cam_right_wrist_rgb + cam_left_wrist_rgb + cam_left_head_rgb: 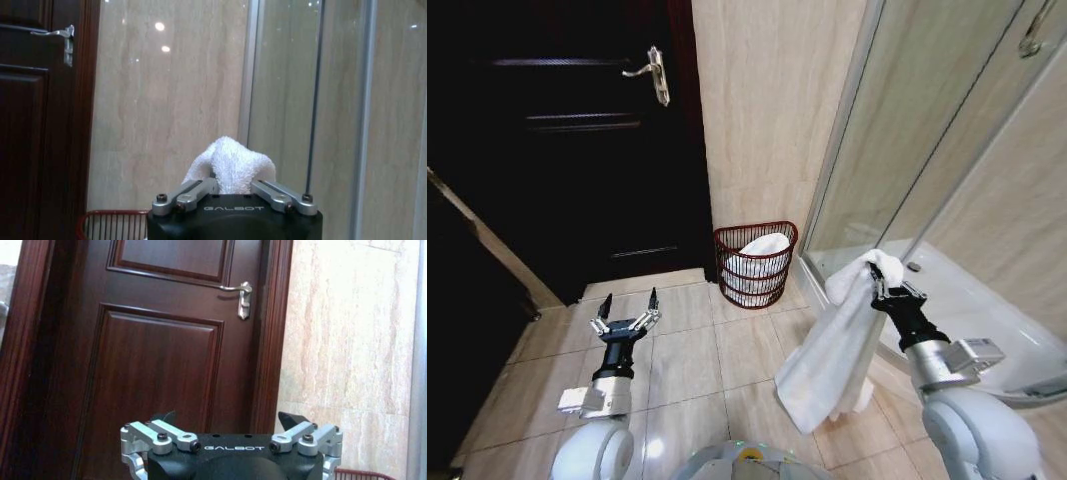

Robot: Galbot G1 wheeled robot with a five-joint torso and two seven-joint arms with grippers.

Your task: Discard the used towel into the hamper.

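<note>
A white towel [832,355] hangs in a long fold from my right gripper [876,275], which is shut on its top end, at the right of the head view above the tiled floor. The right wrist view shows the towel [230,167] bunched between that gripper's closed fingers [188,192]. The hamper [755,264], a round reddish-brown ribbed basket with white cloth inside, stands on the floor against the beige wall, ahead and left of the towel. Its rim [113,214] shows low in the right wrist view. My left gripper [630,312] is open and empty, held low at the left, facing the door.
A dark wooden door [577,140] with a silver handle [657,75] fills the left. A glass shower enclosure [927,130] and its white tray [987,300] stand at the right. Open tiled floor [707,360] lies between my arms and the hamper.
</note>
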